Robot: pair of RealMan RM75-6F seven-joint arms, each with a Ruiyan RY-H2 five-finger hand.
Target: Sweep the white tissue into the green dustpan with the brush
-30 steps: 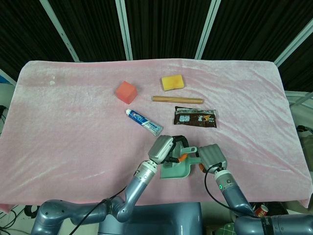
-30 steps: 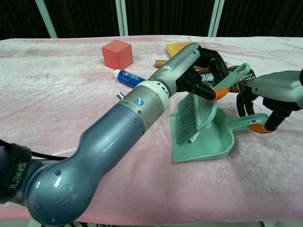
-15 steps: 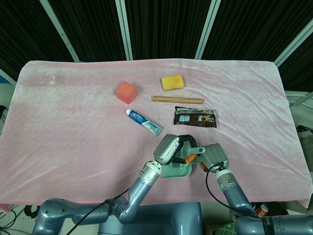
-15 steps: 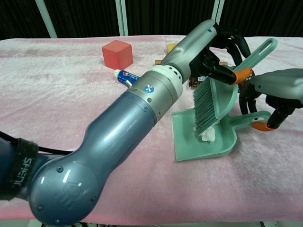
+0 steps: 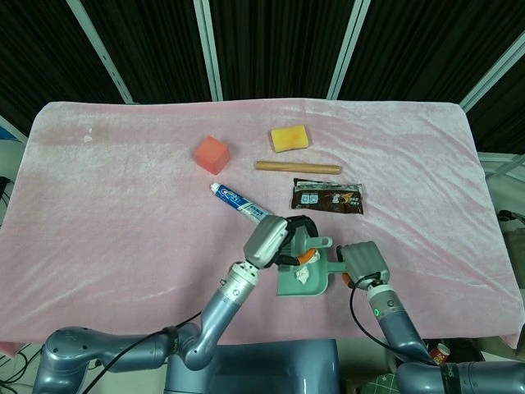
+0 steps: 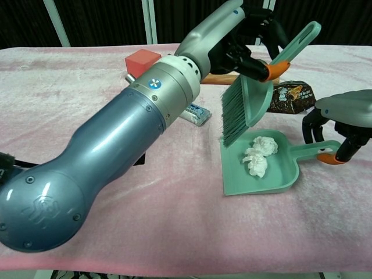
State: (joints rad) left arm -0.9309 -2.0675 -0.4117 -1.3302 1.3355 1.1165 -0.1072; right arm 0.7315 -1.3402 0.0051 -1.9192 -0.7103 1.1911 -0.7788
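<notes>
Left hand point(image 6: 256, 35) is gripping the brush point(image 6: 247, 102) lifted clear of the tissue point(image 6: 258, 156) lying inside the dustpan point(image 6: 232, 174), right hand point(image 6: 343, 125) clasping its handle to steady it.

dustpan point(image 6: 288, 177): smooth matt green plastic | tissue point(image 6: 257, 154): crumpled white paper | tablecloth point(image 6: 87, 87): soft pink plush | left arm point(image 6: 116, 145): glossy blue-grey shell

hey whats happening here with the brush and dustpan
The left hand holds the brush lifted above the green dustpan, bristles clear of it. The right hand grips the dustpan's handle. The white tissue lies inside the pan, so the sweep looks done.
</notes>
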